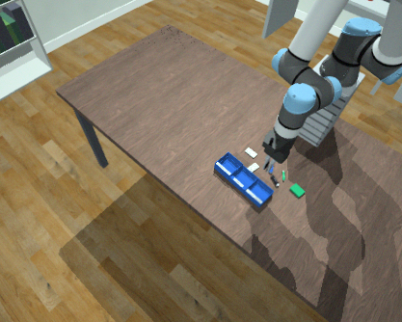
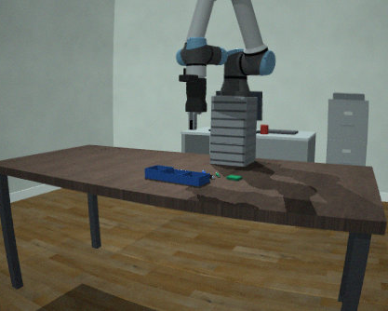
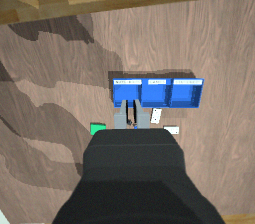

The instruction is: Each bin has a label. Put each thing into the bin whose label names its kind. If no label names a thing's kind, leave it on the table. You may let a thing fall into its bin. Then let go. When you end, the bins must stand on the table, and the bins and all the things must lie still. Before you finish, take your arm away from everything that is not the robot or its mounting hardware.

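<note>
- Arm hung high over the bench (image 1: 169, 88), wrist pointing straight down. The gripper (image 1: 268, 164) (image 2: 193, 123) (image 3: 132, 107) sat well clear of everything, level with the upper part of the grey ribbed pedestal (image 2: 233, 131) in the exterior view.
- Jaws were nearly closed, with only a thin slit between the fingers. A dark sliver showed in that slit in the wrist view. Could not tell if it was held or was just clutter on the bench seen through the gap, so grip state: cannot tell.
- Blue three-compartment bin (image 1: 225, 162) (image 2: 172, 175) (image 3: 158, 92) stood flat on the bench, near its front edge. It had white label strips along one long side, too small to read. Could not make out any contents.
- Loose parts all lay on the bench on the pedestal side of the bin, none in it:
- two white cards (image 1: 250, 151) (image 1: 254, 167), one just beside the bin wall, near its middle, the other further out
- a small blue piece (image 1: 271, 171) and a small green piece (image 1: 283, 174), close together
- a dark bolt-like piece (image 1: 274, 181), just beside the bin's end compartment
- a green block (image 1: 297, 190) (image 2: 234, 177) (image 3: 95, 129), furthest out from the bin and apart from the rest
- In the wrist view the fingers covered the small-parts cluster, with the green block showing on one side and the cards on the other.
</note>
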